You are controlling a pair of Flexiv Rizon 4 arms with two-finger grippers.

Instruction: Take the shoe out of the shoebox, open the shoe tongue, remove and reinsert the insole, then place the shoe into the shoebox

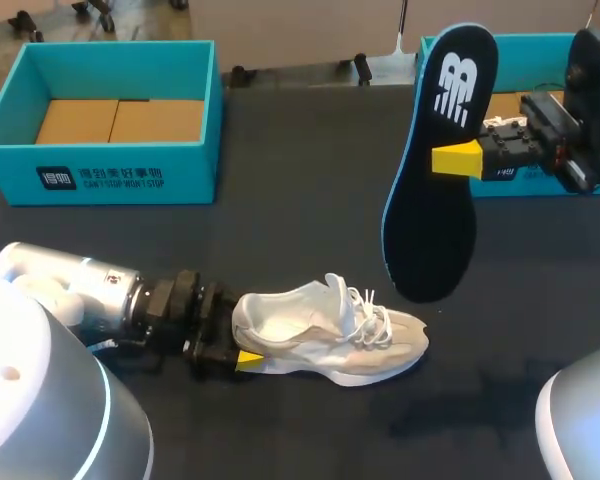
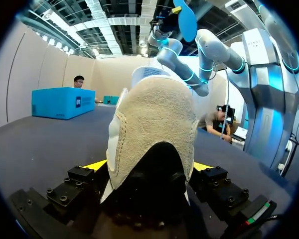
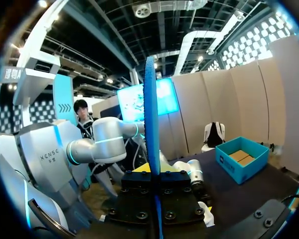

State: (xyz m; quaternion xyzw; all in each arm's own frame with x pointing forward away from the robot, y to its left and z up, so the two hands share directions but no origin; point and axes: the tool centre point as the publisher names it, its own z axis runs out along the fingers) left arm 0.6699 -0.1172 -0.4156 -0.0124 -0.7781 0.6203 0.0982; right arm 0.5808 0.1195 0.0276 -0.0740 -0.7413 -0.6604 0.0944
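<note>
Right gripper (image 1: 458, 160) is clamped on the edge of the dark navy blue-rimmed insole (image 1: 430, 230), which is held upright in the air with its toe end lowest. Left gripper (image 1: 242, 360) is clenched on the heel of the beige-and-white suede lace-up shoe (image 1: 330, 335). The shoe is stood on the black table (image 1: 280, 230), well apart from the teal cardboard shoebox (image 1: 100, 175). Reinsertion is judged next. The insole toe should be fed into the collar at a shallow angle, with the heel pinned and the tongue clear.

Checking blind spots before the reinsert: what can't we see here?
- Head view: far-right box interior, mostly behind insole and right arm.
- Left wrist view: shoe laces and toe, hidden by its own heel.
- Right wrist view: insole faces, seen edge-on.
- Head view: inside the shoe's toe, covered by its upper.
</note>
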